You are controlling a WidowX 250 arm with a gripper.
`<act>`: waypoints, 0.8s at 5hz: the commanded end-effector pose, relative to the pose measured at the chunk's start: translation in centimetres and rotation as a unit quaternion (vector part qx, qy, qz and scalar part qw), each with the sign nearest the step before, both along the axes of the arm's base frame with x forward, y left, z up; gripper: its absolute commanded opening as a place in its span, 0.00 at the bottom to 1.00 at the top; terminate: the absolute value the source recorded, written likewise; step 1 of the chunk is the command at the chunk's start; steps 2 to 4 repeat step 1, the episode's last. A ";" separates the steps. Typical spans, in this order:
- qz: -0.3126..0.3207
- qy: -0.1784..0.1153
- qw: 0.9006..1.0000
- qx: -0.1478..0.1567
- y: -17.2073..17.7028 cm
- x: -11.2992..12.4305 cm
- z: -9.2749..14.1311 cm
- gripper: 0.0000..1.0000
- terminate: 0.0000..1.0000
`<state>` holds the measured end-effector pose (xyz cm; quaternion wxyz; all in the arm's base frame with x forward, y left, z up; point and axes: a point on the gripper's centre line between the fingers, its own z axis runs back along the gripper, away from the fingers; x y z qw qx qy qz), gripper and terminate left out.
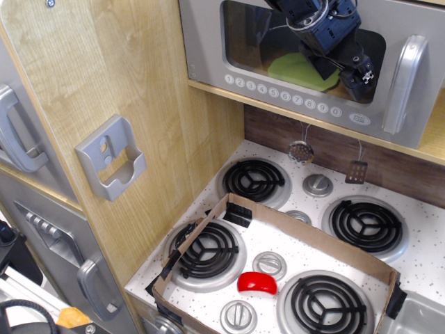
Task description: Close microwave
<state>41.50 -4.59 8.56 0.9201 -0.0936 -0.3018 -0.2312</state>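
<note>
The microwave (208, 49) sits at the top of the view, above the stove. Its wide grey door has a rounded window, a row of white round buttons (278, 94) and a big silver loop handle (403, 83) at the right. The door lies about flush with the wooden shelf front. A green flat thing (295, 69) shows inside through the window. My black gripper (361, 75) reaches down from the top and rests against the window's right part, left of the handle. Its fingers are wide open and hold nothing.
Below is a white stove top with black burners and silver knobs. An open cardboard frame (306, 233) lies on it, with a red object (256, 282) inside. Two small utensils (300, 149) hang on the back wall. A grey bracket (111, 163) and grey cabinet doors (14, 132) are at left.
</note>
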 end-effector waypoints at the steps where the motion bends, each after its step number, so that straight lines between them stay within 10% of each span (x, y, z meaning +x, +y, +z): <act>1: -0.002 -0.031 1.000 0.000 -1.0 1.1 2.8 1.00 1.00; 4: -0.002 -0.031 1.000 0.000 -1.0 1.1 2.8 1.00 1.00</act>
